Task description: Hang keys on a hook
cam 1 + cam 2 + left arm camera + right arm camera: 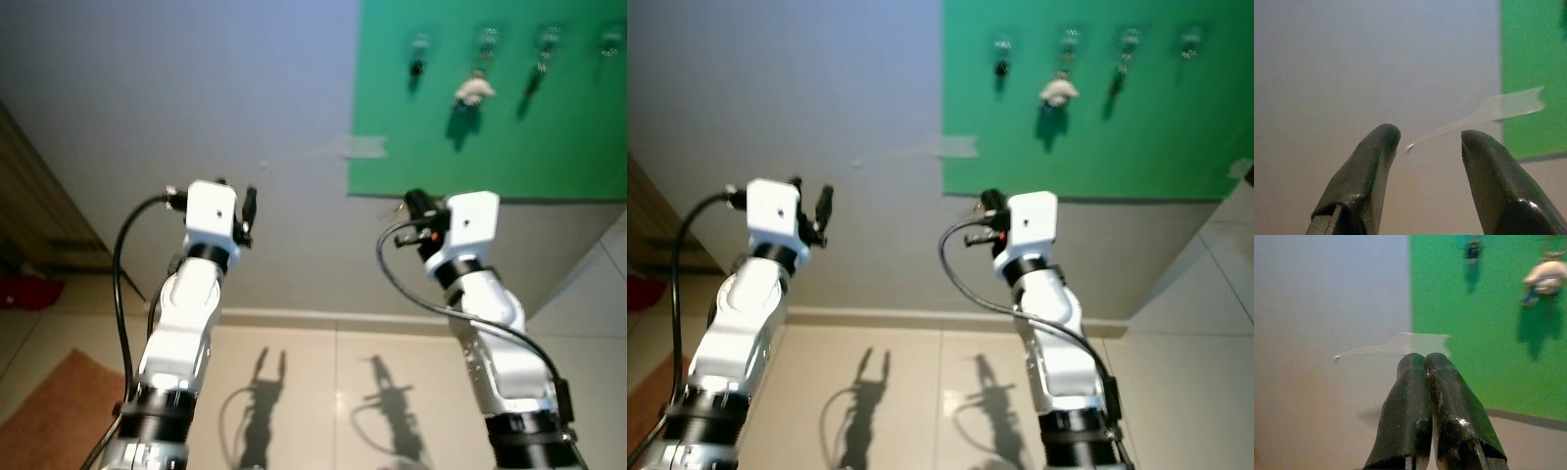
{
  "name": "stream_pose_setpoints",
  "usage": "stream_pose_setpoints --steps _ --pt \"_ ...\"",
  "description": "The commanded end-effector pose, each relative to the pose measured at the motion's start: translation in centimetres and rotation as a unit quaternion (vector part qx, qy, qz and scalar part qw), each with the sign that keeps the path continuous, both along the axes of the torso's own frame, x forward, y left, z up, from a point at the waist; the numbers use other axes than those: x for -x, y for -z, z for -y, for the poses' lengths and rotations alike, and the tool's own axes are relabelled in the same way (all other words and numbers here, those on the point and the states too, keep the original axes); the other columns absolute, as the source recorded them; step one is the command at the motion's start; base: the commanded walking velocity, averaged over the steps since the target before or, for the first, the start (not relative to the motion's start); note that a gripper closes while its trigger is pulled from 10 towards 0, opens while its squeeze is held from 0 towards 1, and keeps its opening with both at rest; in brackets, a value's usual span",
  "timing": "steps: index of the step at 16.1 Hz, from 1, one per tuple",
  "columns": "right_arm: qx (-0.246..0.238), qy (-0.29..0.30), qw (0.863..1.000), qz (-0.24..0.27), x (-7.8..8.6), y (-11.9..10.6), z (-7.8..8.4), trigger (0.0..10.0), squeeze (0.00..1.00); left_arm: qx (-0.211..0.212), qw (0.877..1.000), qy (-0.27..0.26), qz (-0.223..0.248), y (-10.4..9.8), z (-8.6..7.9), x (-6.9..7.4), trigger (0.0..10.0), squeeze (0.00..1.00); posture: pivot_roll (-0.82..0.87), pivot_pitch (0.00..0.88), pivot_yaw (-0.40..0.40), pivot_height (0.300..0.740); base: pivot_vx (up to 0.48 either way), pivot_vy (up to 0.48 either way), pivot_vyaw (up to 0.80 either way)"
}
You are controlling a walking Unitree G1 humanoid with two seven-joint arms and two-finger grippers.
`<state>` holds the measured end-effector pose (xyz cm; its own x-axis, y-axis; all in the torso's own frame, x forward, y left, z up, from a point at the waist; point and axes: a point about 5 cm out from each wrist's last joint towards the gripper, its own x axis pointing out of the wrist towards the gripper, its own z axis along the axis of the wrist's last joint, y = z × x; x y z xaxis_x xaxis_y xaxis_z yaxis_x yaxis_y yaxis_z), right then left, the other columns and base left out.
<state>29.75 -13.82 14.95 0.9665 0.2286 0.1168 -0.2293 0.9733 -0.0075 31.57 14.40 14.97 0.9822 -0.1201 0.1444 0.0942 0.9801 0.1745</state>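
A green board on the wall carries a row of small hooks near its top. A bunch of keys with a white charm hangs from the second hook; the right wrist view has it as a white toy figure. My right gripper is raised below the board's lower left corner, fingers pressed shut, and a small, thin metal thing shows at them. My left gripper is held up before the bare grey wall, open, with empty space between its fingers.
A strip of clear tape sticks out from the board's left edge onto the wall. Wooden furniture stands at the left with a red object beside it. An orange rug lies on the tiled floor.
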Motion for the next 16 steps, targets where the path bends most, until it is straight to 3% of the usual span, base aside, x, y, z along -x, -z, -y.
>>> stream_pose_setpoints --steps 1,6,10,12,16 --pt "-0.006 0.010 1.000 0.004 0.0 -0.4 1.0 10.0 0.00 -0.001 1.000 0.007 -0.003 0.2 0.7 -0.1 10.0 0.00 -0.15 0.000 0.086 0.740 0.000 -0.480 0.00" --pt "-0.009 0.022 1.000 0.008 0.2 -0.5 1.6 10.0 0.00 0.001 1.000 0.005 -0.002 0.2 0.7 -0.3 10.0 0.00 -0.16 0.000 0.086 0.740 0.000 -0.480 0.00" --pt "-0.023 0.029 0.999 0.006 -0.1 -1.0 1.9 10.0 0.00 0.003 1.000 0.002 -0.009 0.4 0.7 -0.4 10.0 0.00 -0.16 0.000 0.083 0.740 0.000 0.000 0.00" --pt "-0.032 0.028 0.999 0.009 -0.3 -1.4 1.9 10.0 0.00 -0.012 0.999 0.030 -0.006 0.4 1.0 -0.3 10.0 0.00 -0.16 0.000 0.083 0.740 0.000 0.000 0.00" --pt "-0.033 0.025 0.999 0.019 -0.6 -2.0 1.5 10.0 0.00 -0.013 0.999 0.040 0.006 0.0 1.2 -0.4 10.0 0.00 -0.15 0.000 0.089 0.740 0.264 0.000 0.00"
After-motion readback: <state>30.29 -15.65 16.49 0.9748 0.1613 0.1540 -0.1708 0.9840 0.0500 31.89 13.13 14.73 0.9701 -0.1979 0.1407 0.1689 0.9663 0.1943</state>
